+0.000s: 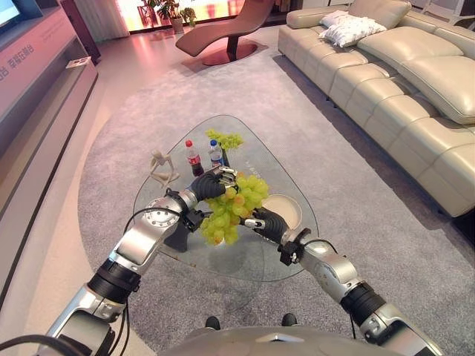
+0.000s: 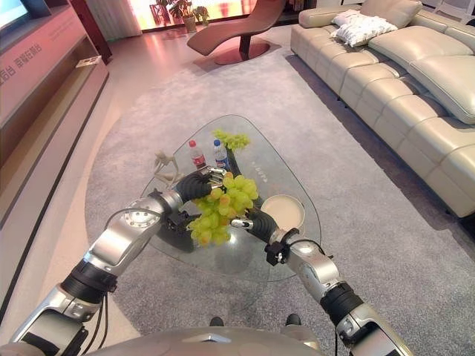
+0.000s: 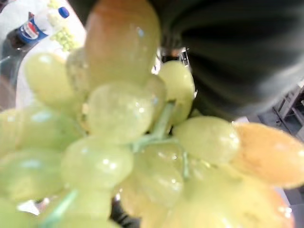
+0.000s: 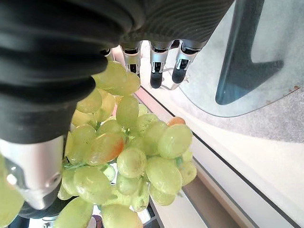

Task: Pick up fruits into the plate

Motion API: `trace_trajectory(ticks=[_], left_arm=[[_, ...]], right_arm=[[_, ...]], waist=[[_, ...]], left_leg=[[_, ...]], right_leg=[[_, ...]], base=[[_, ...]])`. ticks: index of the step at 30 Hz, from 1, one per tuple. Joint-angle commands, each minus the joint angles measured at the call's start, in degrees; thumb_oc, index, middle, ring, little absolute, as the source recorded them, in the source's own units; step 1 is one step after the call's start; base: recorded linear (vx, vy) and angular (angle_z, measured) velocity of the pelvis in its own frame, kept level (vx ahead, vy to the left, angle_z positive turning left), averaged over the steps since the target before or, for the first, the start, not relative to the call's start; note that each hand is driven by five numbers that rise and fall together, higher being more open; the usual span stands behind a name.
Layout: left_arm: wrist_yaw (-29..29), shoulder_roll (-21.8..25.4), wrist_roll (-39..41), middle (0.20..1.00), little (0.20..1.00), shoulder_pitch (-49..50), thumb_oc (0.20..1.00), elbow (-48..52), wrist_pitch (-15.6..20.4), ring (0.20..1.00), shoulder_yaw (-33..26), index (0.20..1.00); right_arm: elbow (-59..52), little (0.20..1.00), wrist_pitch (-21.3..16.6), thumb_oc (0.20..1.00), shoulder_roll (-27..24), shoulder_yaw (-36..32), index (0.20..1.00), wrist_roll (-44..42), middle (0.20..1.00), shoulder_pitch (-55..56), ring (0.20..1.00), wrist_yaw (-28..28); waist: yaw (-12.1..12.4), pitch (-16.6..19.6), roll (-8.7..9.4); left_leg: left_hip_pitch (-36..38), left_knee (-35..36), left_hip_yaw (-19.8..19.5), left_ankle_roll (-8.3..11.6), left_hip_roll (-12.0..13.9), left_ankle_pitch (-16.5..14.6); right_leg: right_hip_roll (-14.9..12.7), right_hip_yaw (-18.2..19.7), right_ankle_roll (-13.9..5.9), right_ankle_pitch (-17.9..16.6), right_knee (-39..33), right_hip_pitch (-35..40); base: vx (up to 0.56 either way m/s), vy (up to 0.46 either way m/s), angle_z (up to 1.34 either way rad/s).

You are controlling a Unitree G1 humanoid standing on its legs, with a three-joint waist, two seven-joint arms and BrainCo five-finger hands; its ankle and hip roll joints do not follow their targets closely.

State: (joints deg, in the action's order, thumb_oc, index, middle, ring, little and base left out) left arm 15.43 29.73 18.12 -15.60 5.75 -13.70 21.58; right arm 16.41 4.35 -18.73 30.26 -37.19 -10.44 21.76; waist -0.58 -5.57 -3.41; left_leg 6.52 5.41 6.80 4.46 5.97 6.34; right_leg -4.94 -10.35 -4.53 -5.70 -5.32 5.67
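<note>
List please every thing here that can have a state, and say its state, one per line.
Big grape bunch: lifted above the glass table, not yet on the plate.
Plate: on the table, nothing on it.
Small grape bunch: lying at the table's far end.
Two bottles: upright, caps on.
Left robot hand: fingers curled on the big grape bunch.
Right robot hand: against the bunch's lower side; grip unclear.

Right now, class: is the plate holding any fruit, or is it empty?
Empty. The plate shows only its bare cream surface; the grapes hang beside it, above the glass table.
</note>
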Motion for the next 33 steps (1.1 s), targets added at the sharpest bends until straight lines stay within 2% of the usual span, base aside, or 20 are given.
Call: trace_trajectory(ticks=[1,8,15,22,28,33], left_arm=[[-0.84,-0.74,2.86,0.2,0.2,-3.8,0.2,2.68,2.36,0.2,-0.57,0.2],[-1.72,-1.71,3.3,0.2,0.2,-3.74,0.2,2.85,1.54,0.2,-0.19,0.2],[-1.9,-1.99,3.45,0.2,0.2,-3.36,0.2,2.64,1.5,0.2,0.01,0.2],[-0.97,-1.93,3.93,0.2,0.2,-3.7,0.2,2.18,1.42,0.2,0.19,0.2],[-0.72,-1.92,4.62,0.2,0.2,-4.73,0.2,1.94,1.27,0.2,0.66,0.2],[-0.65,-1.81,5.09,0.2,0.2,-4.77,0.2,1.89,1.1,0.2,0.82,0.2]], right_arm=[[-5.46,1.0,-0.96,1.0,5.32,1.93,1.0,-3.8,1.0,-2.51,1.0,2.88],[-7.51,1.0,0.15,1.0,6.66,2.75,1.0,-7.71,1.0,-2.81,1.0,4.77],[-7.5,1.0,-0.42,1.0,8.69,3.6,1.0,-13.2,1.0,-1.91,1.0,7.36],[-6.36,1.0,2.09,1.0,10.67,4.63,1.0,-20.48,1.0,-0.81,1.0,12.98],[-3.43,1.0,0.98,1.0,11.85,5.84,1.0,-21.37,1.0,-0.39,1.0,16.7],[-3.84,1.0,1.07,1.0,11.92,5.97,1.0,-22.98,1.0,-0.27,1.0,15.92]], waist=[[0.56,0.09,2.7],[0.66,0.06,2.73],[0.98,0.12,2.58],[1.28,0.39,2.53],[1.51,0.47,2.37],[1.5,0.56,2.39]], left_leg=[[3.29,-0.41,1.07,-2.07,-3.99,-5.24],[3.3,-0.41,1.18,-2.08,-3.95,-5.19],[3.3,-0.41,1.07,-2.09,-3.94,-5.15],[3.28,-0.41,0.99,-2.15,-3.94,-5.1],[3.26,-0.41,0.74,-2.13,-4.02,-5.05],[3.28,-0.41,0.61,-2.16,-4.09,-5.04]], right_leg=[[-0.67,-1.8,-1.24,2.59,0.32,3.77],[-0.62,-1.72,-1.21,2.54,0.32,3.74],[-0.69,-1.93,-1.19,2.58,0.32,3.81],[-0.75,-2.14,-1.26,2.54,0.32,3.83],[-0.86,-2.32,-1.38,2.48,0.32,3.8],[-0.81,-2.21,-1.39,2.43,0.32,3.81]], base=[[0.0,0.0,0.0],[0.0,0.0,0.0],[0.0,0.0,0.0],[0.0,-0.001,0.02],[0.0,0.002,0.01],[0.0,0.0,0.0]])
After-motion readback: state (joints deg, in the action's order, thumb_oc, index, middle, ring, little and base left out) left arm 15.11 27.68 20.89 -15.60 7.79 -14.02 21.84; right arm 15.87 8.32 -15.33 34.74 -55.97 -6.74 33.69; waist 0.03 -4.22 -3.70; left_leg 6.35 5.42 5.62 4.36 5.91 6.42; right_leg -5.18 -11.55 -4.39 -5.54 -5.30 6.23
